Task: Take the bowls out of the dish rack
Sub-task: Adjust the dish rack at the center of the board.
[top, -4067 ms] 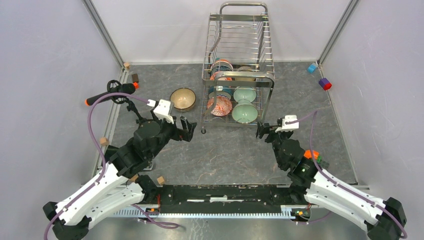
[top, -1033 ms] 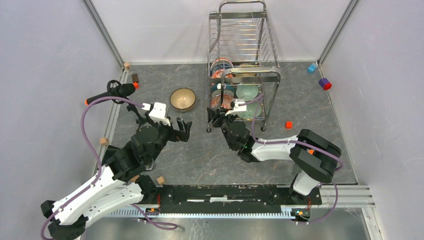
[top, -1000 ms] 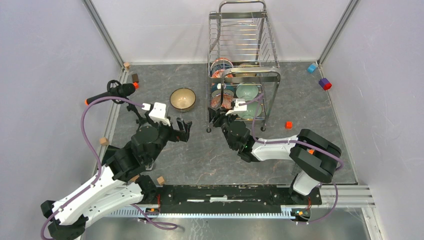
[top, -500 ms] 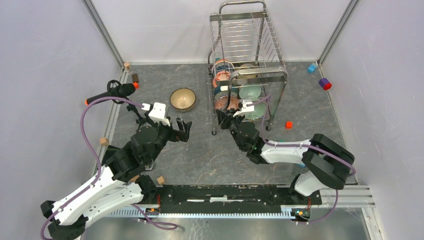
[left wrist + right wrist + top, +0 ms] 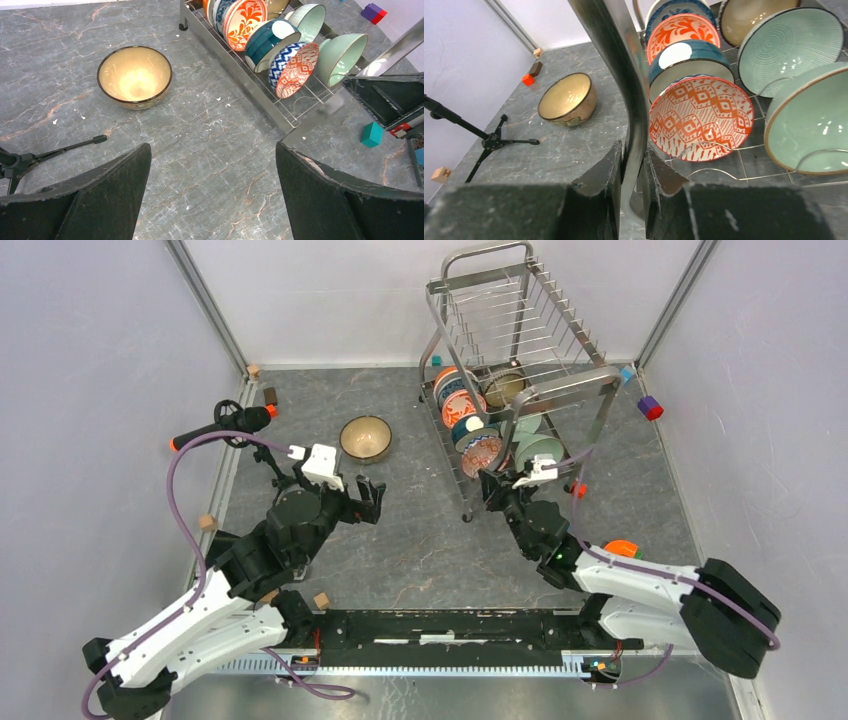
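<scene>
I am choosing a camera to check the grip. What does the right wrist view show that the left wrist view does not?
Right wrist only: the right gripper clamped on a tube leg of the dish rack. Left wrist only: the open left gripper, a teal block. Both: the tan bowl on the table, and the red patterned bowl in the rack.

Left pincer (image 5: 212, 165) spread wide, right pincer (image 5: 633, 156) clamped
</scene>
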`<state>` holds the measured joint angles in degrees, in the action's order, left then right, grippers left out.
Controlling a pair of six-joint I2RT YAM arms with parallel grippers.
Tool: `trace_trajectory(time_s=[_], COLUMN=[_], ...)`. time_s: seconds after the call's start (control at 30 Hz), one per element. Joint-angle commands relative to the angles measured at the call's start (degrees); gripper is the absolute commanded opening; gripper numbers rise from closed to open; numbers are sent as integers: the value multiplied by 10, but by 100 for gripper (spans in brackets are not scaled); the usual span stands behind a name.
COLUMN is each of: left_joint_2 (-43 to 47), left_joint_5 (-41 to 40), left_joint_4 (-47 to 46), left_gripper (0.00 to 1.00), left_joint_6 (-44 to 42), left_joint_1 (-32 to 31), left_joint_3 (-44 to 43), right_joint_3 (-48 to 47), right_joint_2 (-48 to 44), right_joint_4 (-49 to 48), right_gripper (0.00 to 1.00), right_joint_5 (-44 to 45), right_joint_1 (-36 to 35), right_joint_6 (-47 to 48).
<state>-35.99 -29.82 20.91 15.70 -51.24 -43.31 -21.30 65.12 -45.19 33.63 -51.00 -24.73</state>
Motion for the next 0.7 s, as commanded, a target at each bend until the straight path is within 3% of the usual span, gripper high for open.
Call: trace_trajectory(time_s=[0.0, 0.17, 0.33, 0.57, 0.67], left_joint_2=[-7, -27, -81, -297, -394], left_joint_5=[1, -17, -32, -64, -25], left_joint_4=[-13, -36, -125, -344, -419], left_gripper=[99, 99, 100, 100, 100], left_joint_6=[-24, -27, 18, -46, -58], left_joint_1=[-3, -3, -1, 5, 37], left_joint_3=[0, 11, 26, -44, -79], right_joint_3=[38, 65, 78, 103, 108], right_joint_2=[-60, -106, -144, -193, -208], right_joint_4=[89, 121, 148, 180, 190], right_gripper=[19, 19, 20, 24, 25], right_joint_5=[53, 32, 25, 8, 3], right_joint_1=[37, 83, 111, 137, 143], right_joint_6=[60, 45, 39, 28, 35])
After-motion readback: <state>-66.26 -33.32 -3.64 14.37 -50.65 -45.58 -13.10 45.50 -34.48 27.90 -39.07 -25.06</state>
